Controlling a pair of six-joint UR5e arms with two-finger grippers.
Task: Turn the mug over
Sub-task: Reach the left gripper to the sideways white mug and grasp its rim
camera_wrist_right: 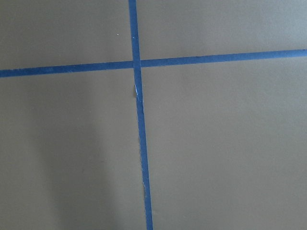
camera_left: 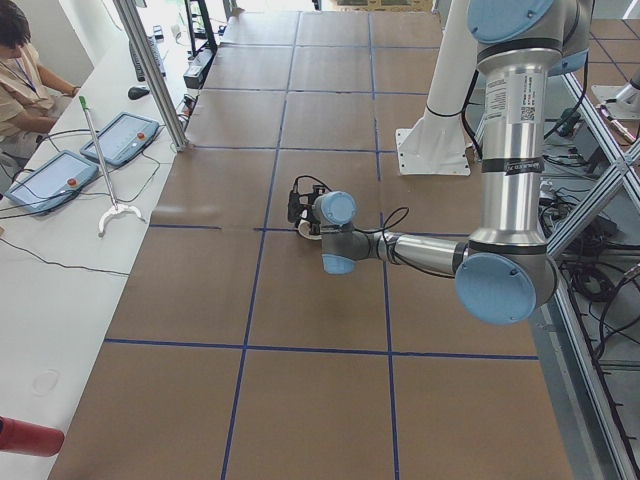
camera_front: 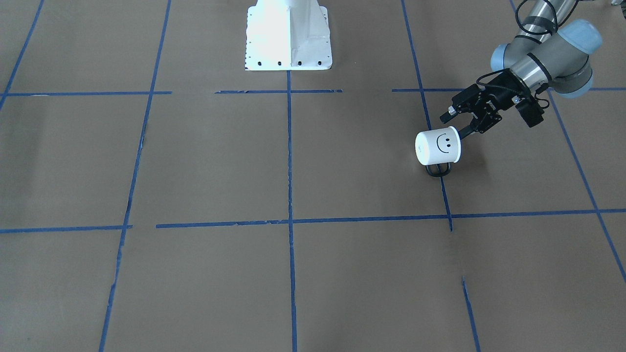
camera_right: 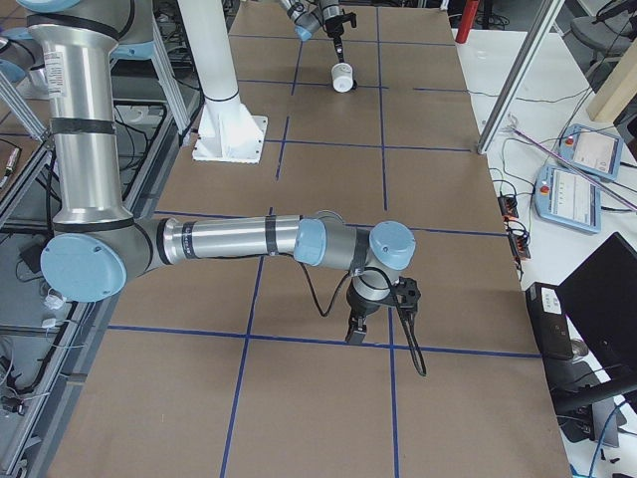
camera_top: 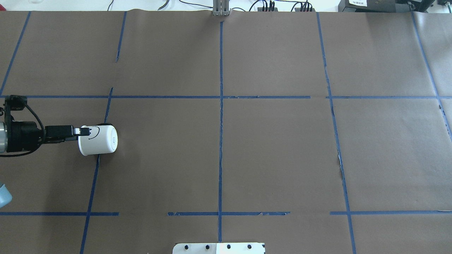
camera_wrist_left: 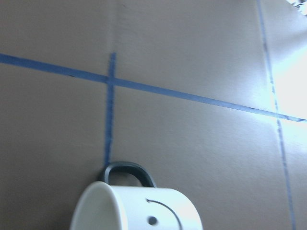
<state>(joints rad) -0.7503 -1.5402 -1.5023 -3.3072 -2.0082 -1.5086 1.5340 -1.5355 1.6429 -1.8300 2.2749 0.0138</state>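
The white mug [camera_front: 436, 146] lies on its side on the brown paper, smiley face turned up, base pointing away from my left arm. Its black handle [camera_front: 437, 169] is low, against the table. It also shows in the overhead view [camera_top: 99, 140] and at the bottom of the left wrist view [camera_wrist_left: 139, 211]. My left gripper [camera_front: 454, 125] is at the mug's mouth. One finger reaches over the outer wall and the other sits at the rim, with a visible gap between them. My right gripper [camera_right: 356, 334] hangs over the table far from the mug; I cannot tell whether it is open or shut.
The robot's white base [camera_front: 288, 34] stands at the table's middle edge. Blue tape lines [camera_top: 221, 106] grid the brown paper. An operator [camera_left: 20, 60] sits at a side bench with tablets [camera_left: 120, 137].
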